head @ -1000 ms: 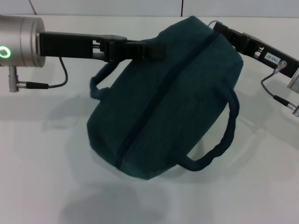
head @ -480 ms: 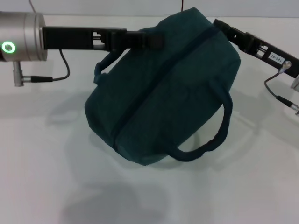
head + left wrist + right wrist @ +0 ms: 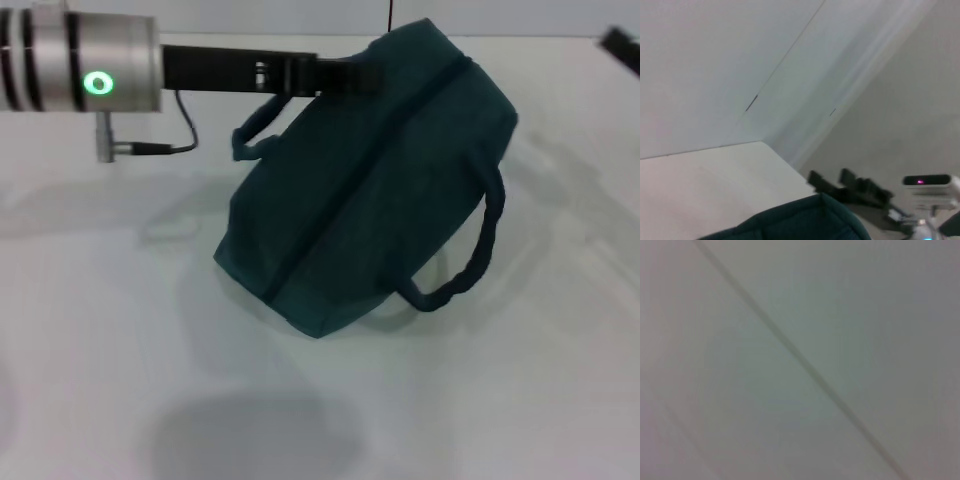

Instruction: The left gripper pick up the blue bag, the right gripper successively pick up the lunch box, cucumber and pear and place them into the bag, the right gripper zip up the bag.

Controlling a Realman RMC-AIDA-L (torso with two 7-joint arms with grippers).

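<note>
The left gripper (image 3: 345, 77) reaches in from the left edge of the white table (image 3: 90, 330), its green lamp lit, with its jaws pinched on the fabric at the top far corner of the blue bag (image 3: 370, 190). The bag hangs tilted from that grip, lifted toward the table's far edge, its near lower corner dropping toward the table; whether that corner still touches is hard to tell. The zipper (image 3: 350, 195) runs shut along the bag's length, one loop handle (image 3: 470, 255) droops on the right side and the other (image 3: 255, 128) pokes out beneath the gripper. The lunch box, cucumber and pear do not show, presumably inside.

With the zip apparently closed, the step in hand looks like the finish: the left gripper should keep its pinch firm and level so the loaded bag does not swing or slip, and lower it gently rather than drop it.

Against half a second ago, the left arm has moved rightward and carried the bag with it. The right gripper (image 3: 622, 45), which lay against the bag's right upper end, has pulled away to the far right corner, only a dark tip showing; its jaws are opening, and the left wrist view shows it beyond the bag.
</note>
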